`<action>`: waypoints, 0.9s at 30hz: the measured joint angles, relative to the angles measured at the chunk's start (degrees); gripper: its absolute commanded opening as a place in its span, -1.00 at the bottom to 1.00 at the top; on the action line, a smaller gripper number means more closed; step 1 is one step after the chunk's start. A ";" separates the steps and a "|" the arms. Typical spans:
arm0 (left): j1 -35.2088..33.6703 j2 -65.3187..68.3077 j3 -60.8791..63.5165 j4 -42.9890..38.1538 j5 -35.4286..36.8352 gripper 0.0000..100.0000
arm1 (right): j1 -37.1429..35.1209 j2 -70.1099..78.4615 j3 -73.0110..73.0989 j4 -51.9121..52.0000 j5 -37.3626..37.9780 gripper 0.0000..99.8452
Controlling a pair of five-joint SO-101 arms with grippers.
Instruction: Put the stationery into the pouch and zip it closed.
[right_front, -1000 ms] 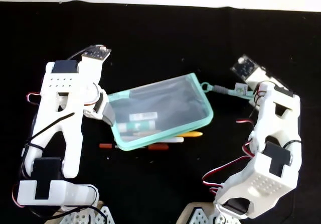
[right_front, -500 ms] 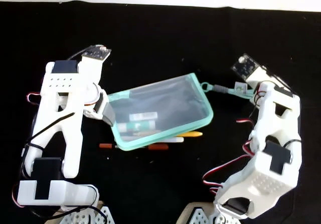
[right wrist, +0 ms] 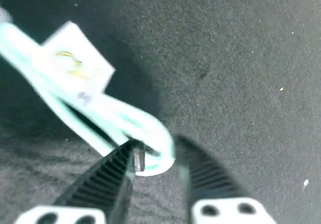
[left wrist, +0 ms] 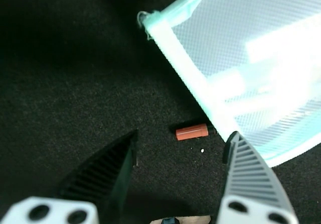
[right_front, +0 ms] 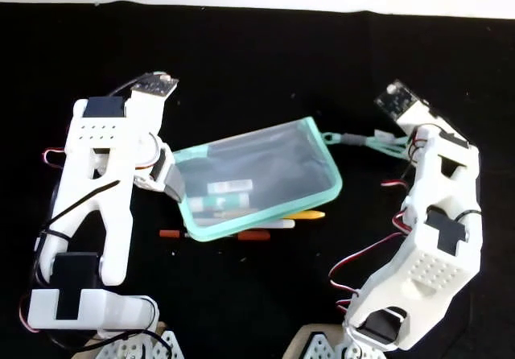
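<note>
**Strap pulled taut, pouch stays put**

My right gripper (right wrist: 156,143), pinched narrow on the strap (right_front: 372,140), has drawn it straight toward the table's (right_front: 241,53) right edge, while the pouch (right_front: 265,162) mid-table hasn't shifted. I judge zipping premature, since pens (right_front: 253,235) lie outside its near edge. My left gripper (left wrist: 183,136) gapes wide over a red cap (left wrist: 191,132)

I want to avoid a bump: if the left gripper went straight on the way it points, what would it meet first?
Likely the red pen end on the black mat, just ahead of the open left gripper, then the pouch edge. Depth is unclear.
</note>
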 measured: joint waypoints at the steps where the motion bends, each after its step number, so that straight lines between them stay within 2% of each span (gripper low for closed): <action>1: 0.00 0.00 0.09 0.00 0.00 -0.43 | 0.00 0.00 0.00 0.00 0.00 -0.99; 9: 0.00 0.09 1.58 -1.85 0.00 -0.43 | 0.00 0.00 0.00 4.48 -0.09 -0.98; 12: 0.00 0.09 1.58 -1.93 0.00 -0.43 | 0.00 0.00 -0.62 6.77 -2.46 -0.98; 16: 0.00 0.09 1.58 -1.93 0.00 -0.43 | 0.09 -2.37 -1.49 11.25 -10.64 -0.98; 22: 0.00 0.09 1.58 -2.11 0.00 -0.43 | -0.18 -14.15 -1.76 20.13 -26.02 -0.99; 27: 0.00 0.09 1.58 -2.11 3.60 -0.43 | -0.18 -23.47 -1.93 27.52 -38.42 -0.99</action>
